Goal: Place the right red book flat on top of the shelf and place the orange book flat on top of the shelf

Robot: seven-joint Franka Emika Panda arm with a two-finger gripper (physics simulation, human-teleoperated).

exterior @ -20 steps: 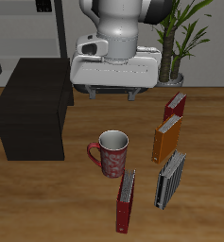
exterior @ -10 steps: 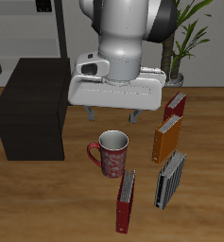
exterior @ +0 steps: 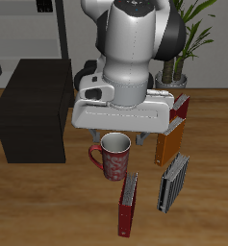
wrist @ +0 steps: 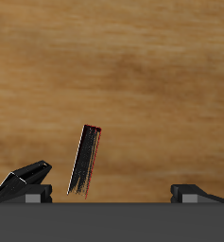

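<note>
Gripper [wrist: 112,194] lower and nearer the front edge than a second ago, jaws apart, empty. Right red book [exterior: 130,203] upright near front edge; orange book [exterior: 167,143] upright behind; shelf [exterior: 34,110] at side edge of wooden surface [exterior: 212,135].

We see the gripper [exterior: 121,133] above the mug [exterior: 113,156], fingers barely visible. The orange book [exterior: 167,142] and right red book [exterior: 130,203] stand upright; the shelf [exterior: 34,110] top is bare.

The wooden counter [exterior: 48,207] is carrying the shelf [exterior: 34,110] at left — mug [exterior: 113,156] mid-frame, books standing lower right.
</note>
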